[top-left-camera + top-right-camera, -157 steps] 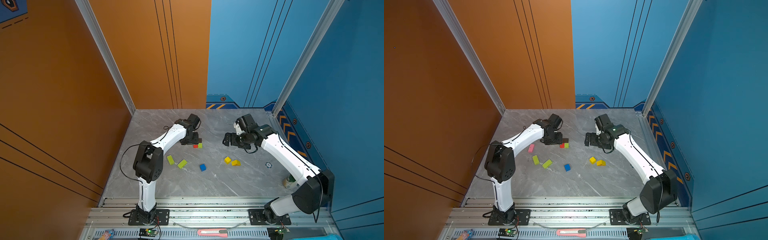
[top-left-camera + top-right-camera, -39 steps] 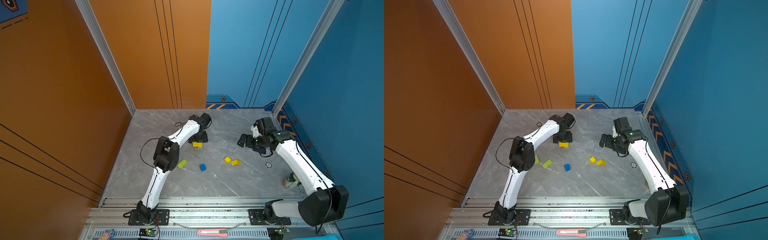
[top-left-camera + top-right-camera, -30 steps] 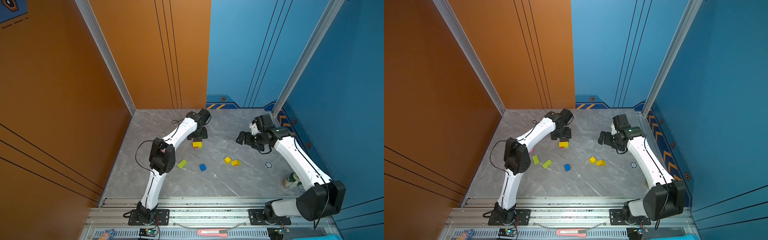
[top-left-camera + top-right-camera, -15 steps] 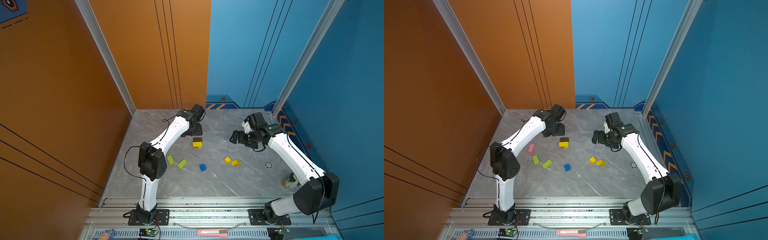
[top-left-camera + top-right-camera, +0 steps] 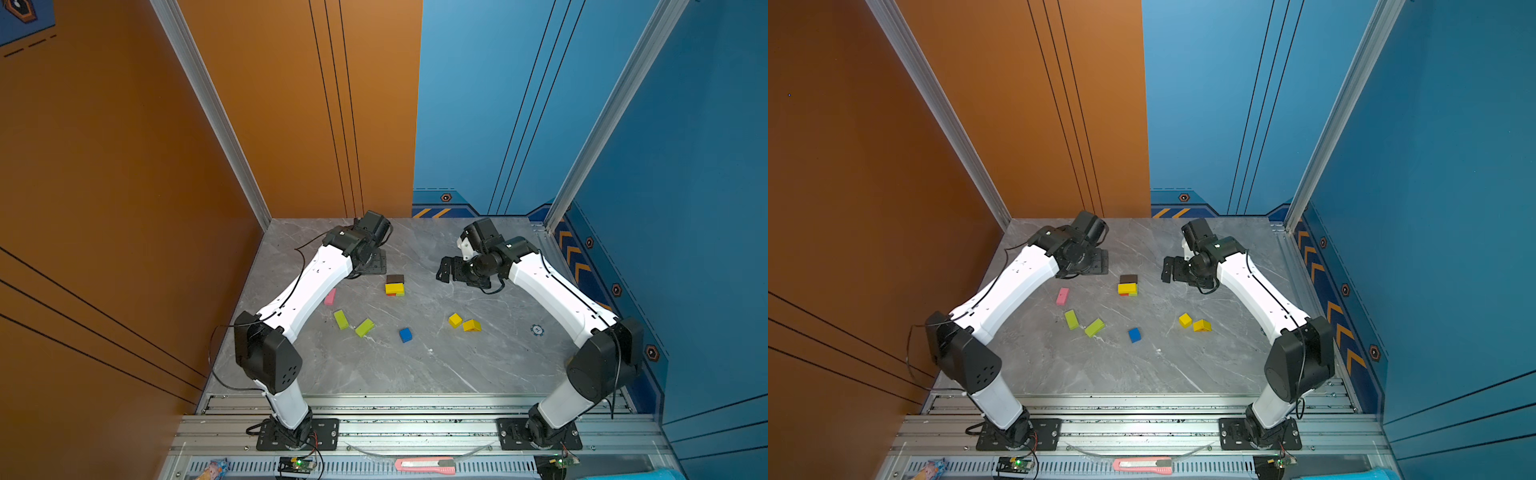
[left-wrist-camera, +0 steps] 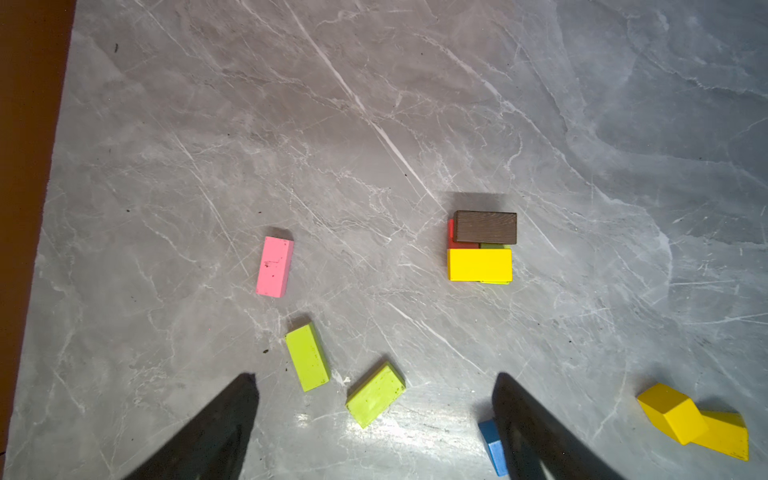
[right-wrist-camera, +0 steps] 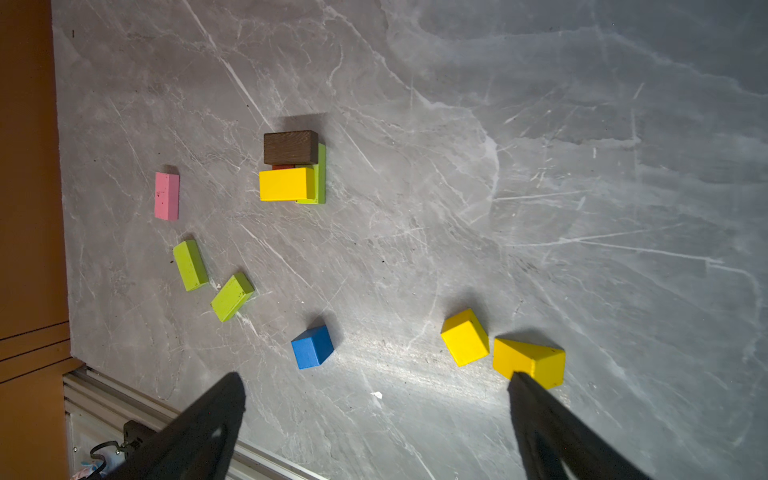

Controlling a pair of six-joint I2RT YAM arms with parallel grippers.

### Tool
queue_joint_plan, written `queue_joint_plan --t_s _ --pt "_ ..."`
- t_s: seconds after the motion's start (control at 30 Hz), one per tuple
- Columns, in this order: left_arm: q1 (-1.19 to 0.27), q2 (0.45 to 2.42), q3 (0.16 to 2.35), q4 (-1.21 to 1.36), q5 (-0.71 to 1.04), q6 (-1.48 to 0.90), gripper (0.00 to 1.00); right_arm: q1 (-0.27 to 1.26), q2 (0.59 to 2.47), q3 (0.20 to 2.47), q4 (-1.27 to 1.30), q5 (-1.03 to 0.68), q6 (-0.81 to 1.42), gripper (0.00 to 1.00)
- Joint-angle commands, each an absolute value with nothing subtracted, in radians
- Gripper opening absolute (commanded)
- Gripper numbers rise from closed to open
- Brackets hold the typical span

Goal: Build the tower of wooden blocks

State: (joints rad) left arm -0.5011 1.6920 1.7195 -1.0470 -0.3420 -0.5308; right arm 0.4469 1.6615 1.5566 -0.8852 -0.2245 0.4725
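Note:
The tower (image 5: 394,284) is a low stack near the table's middle back. A brown bar (image 6: 485,226) and a yellow bar (image 6: 479,264) lie side by side on a red bar (image 6: 451,239) and a lime bar (image 7: 319,178). Loose wood blocks lie in front of it: a pink bar (image 5: 330,296), two lime bars (image 5: 340,319) (image 5: 364,327), a blue cube (image 5: 405,334), a yellow cube (image 5: 455,320) and a yellow prism (image 5: 472,326). My left gripper (image 5: 374,264) hangs open and empty, back-left of the stack. My right gripper (image 5: 446,270) stands open and empty to its right.
A small blue disc (image 5: 537,330) lies by the right arm. An orange wall (image 5: 124,187) bounds the left side and a blue wall (image 5: 685,208) the right. A metal rail (image 5: 415,409) runs along the front, with a pink box cutter (image 5: 424,464) below it.
My left gripper has drawn back from the stack toward the back left and its jaws have widened, uncovering the brown bar beside the yellow one. My right gripper has drifted left toward the stack.

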Motion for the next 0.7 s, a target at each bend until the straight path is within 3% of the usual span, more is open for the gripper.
queue_joint_plan --t_s 0.0,0.33,0.67 --pt "-0.482 1.638 1.661 -1.008 -0.345 -0.512 0.91 0.473 1.713 1.617 -0.887 -0.195 0.495 1.0" --pt "-0.531 1.614 1.408 -0.821 -0.187 -0.637 0.88 0.495 1.702 1.624 -0.96 -0.162 0.461 1.0" --pt "-0.615 1.889 1.523 -0.77 -0.187 -0.629 0.88 0.428 1.523 1.51 -1.012 -0.12 0.448 1.0"
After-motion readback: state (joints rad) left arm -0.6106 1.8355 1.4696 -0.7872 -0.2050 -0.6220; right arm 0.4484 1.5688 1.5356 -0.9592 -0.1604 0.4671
